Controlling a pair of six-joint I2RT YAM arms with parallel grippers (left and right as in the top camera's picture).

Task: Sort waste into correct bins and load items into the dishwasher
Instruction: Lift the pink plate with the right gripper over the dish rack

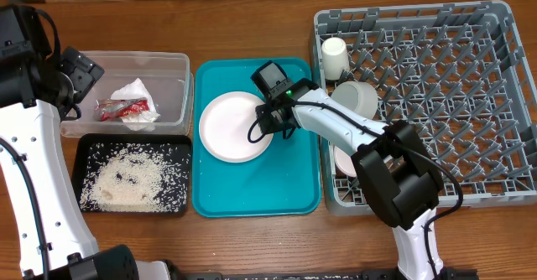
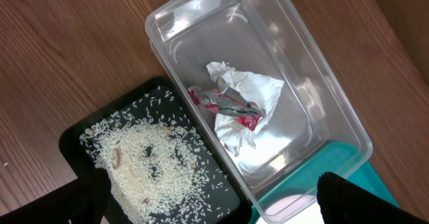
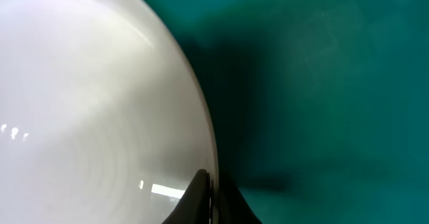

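On the teal tray (image 1: 295, 179), the right end effector (image 3: 209, 198) is pinching the pale pink plate (image 1: 231, 129) by its thin rim. Stiff, glossy and probably slippery, it is calling for a firm edge hold.

The overhead view looks straight down from high on the whole table (image 1: 252, 12). The left wrist view looks down from farther off on the clear tub (image 2: 281, 36) and black tray (image 2: 74, 133), which the overhead view shows at its left. The right wrist view sits close against the plate (image 3: 80, 103) on the teal tray (image 3: 322, 83), at the overhead view's centre.

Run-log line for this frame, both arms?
right gripper: shut on plate rim, on teal tray | left gripper: open, above clear tub | rice: in black tray
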